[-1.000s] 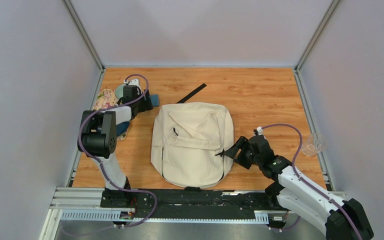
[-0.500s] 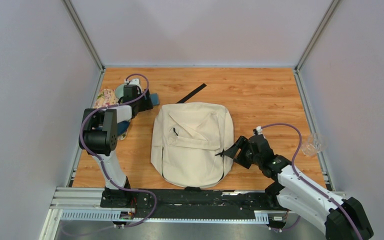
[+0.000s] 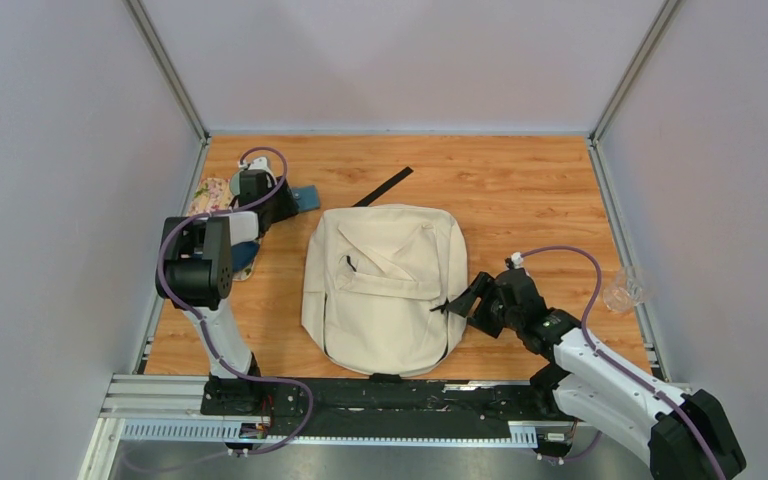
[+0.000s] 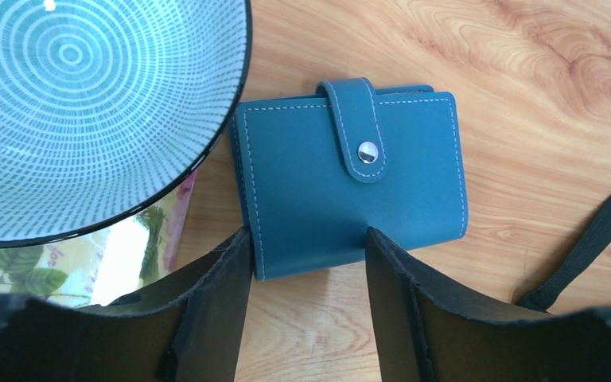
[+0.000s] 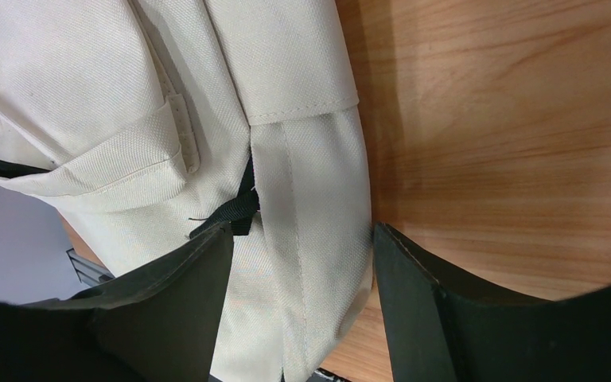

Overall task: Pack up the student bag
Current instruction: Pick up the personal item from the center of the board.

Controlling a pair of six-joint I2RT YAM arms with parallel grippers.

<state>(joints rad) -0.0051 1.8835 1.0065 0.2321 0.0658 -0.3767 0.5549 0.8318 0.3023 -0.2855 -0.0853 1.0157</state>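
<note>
The student bag (image 3: 385, 285) is a cream backpack lying flat mid-table, front pocket up. A small blue wallet (image 4: 350, 175) with a snap tab lies on the wood at the back left, also in the top view (image 3: 305, 198). My left gripper (image 4: 304, 239) stands open at the wallet's near edge. Its left finger touches the wallet's left corner and its right finger overlaps the edge. From above, the left gripper (image 3: 282, 203) is just left of the wallet. My right gripper (image 5: 298, 239) is open, straddling the bag's side seam (image 5: 302, 183) at its lower right edge (image 3: 460, 300).
A blue-striped bowl (image 4: 71, 103) sits just left of the wallet, over a floral pouch (image 4: 87, 267). A black strap (image 3: 385, 186) lies behind the bag. A clear cup (image 3: 622, 290) stands just inside the right rail. Cage walls enclose the table.
My left gripper has shifted slightly left, uncovering more of the wallet, and its jaws have narrowed. The right arm and the bag have not moved.
</note>
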